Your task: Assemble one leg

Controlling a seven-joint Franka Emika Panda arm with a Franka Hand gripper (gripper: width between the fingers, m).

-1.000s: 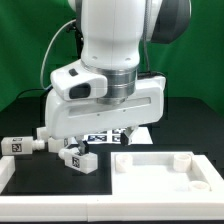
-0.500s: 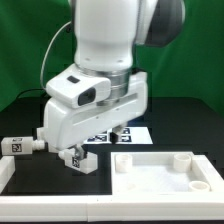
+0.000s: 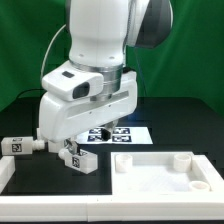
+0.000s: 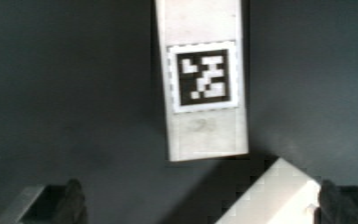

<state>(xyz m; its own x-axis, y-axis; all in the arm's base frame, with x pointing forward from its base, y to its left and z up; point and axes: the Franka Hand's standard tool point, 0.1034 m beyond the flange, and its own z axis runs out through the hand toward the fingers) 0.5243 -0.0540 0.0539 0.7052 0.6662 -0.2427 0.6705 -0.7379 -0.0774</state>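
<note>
The leg [image 4: 204, 80] lies flat on the table [image 3: 175, 125], just ahead of my gripper [image 4: 202, 205], its fingers spread around nothing. Since a second ago the arm [image 3: 95, 60] has slid toward the exterior view's left. There the gripper is in plain view, and the wrist view cuts off another white piece [image 4: 274, 195].

We find bare black tabletop [image 3: 50, 178] in front of the small white tagged block legs [image 3: 78, 158] on the exterior view's left. The large white raised-rim tray [image 3: 165, 172] blocks the exterior view's right. In the wrist view, a tilted white block [image 4: 274, 195] crowds one finger of the spread gripper [image 4: 204, 205].
</note>
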